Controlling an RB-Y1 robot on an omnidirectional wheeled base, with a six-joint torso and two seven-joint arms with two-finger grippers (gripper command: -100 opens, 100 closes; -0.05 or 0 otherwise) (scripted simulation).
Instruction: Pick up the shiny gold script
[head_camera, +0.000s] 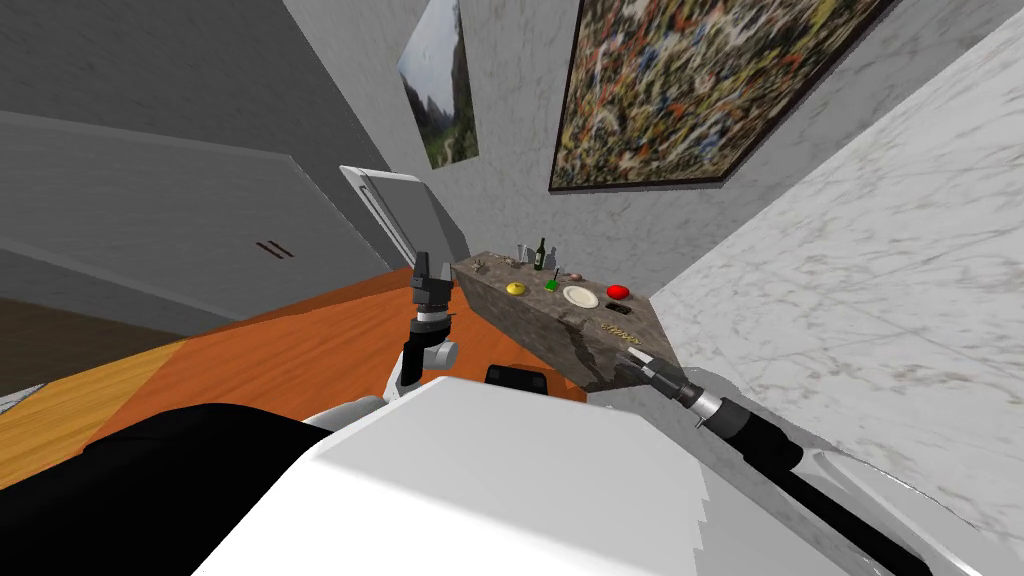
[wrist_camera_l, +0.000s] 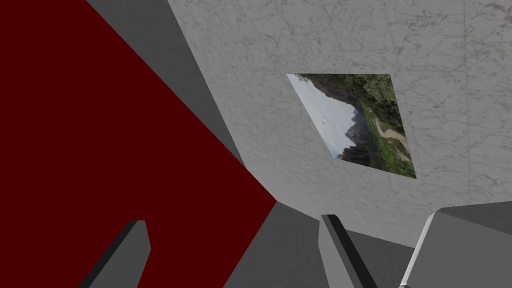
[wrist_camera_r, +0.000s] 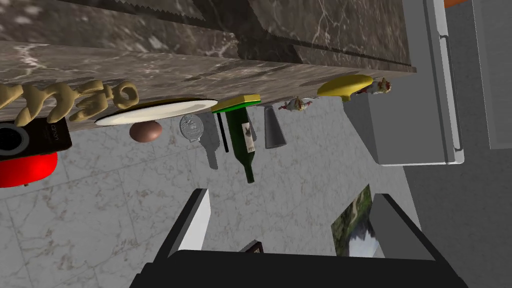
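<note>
The gold script (head_camera: 620, 332) is a line of looping gold letters lying flat near the close end of a dark marble counter (head_camera: 530, 325). My right gripper (head_camera: 641, 363) hovers at that close corner, a short way from the script. In the right wrist view the script (wrist_camera_r: 65, 102) lies well off to one side of the open right gripper (wrist_camera_r: 295, 220), with nothing between the fingers (wrist_camera_r: 196, 220). My left gripper (head_camera: 422, 268) is raised beside the counter's far-left side, and its wrist view shows the left gripper (wrist_camera_l: 235, 250) open and empty.
Beside the script on the counter are a black camera (head_camera: 618, 311), a red object (head_camera: 617, 291), a white plate (head_camera: 580, 296), a green bottle (head_camera: 541, 254) and a yellow dish (head_camera: 515, 288). A marble wall (head_camera: 850, 300) closes the right side. A white cabinet (head_camera: 390, 205) stands behind.
</note>
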